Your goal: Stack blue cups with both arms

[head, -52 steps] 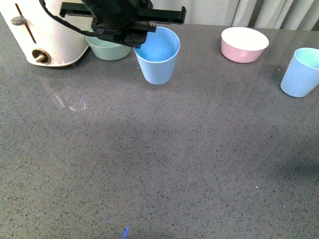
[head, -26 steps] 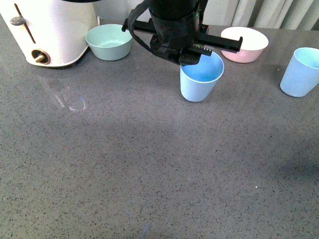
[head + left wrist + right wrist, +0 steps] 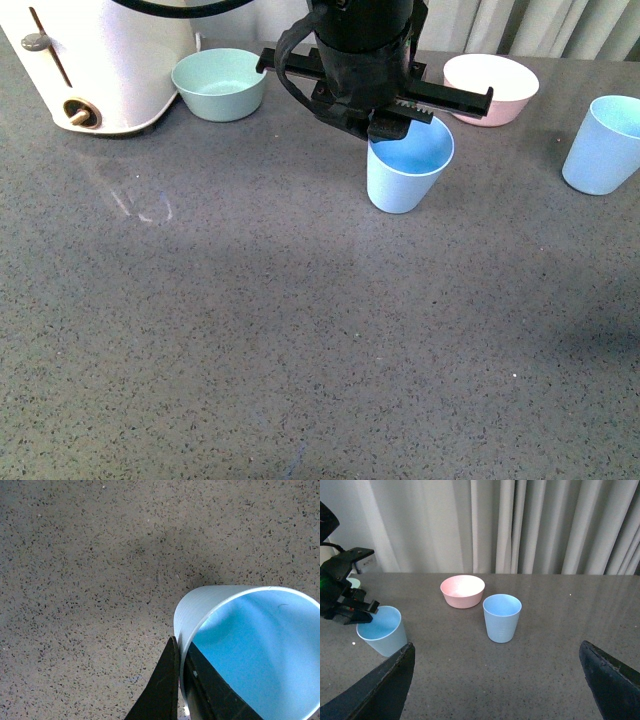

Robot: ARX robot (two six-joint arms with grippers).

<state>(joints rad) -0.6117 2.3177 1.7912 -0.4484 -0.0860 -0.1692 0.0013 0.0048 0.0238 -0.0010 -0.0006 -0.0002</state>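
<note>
One blue cup [image 3: 405, 178] is near the table's middle back, slightly tilted, and my left gripper [image 3: 386, 124] is shut on its rim. In the left wrist view one finger is outside and one inside the cup's wall [image 3: 186, 630], with the gripper [image 3: 181, 680] pinching it. I cannot tell whether the cup's base touches the table. The other blue cup [image 3: 603, 145] stands upright at the far right. In the right wrist view it [image 3: 502, 617] is ahead of my right gripper [image 3: 497, 682], which is open and empty, and the held cup [image 3: 382, 630] is off to one side.
A pink bowl [image 3: 490, 88] sits at the back between the two cups. A mint-green bowl [image 3: 218, 83] and a white appliance [image 3: 100, 60] stand at the back left. Curtains [image 3: 520, 525] hang behind the grey speckled table [image 3: 300, 330].
My left gripper has carried the blue cup rightward from beside the mint-green bowl to in front of the pink bowl, then slightly lower. The right-hand cup has not moved.
</note>
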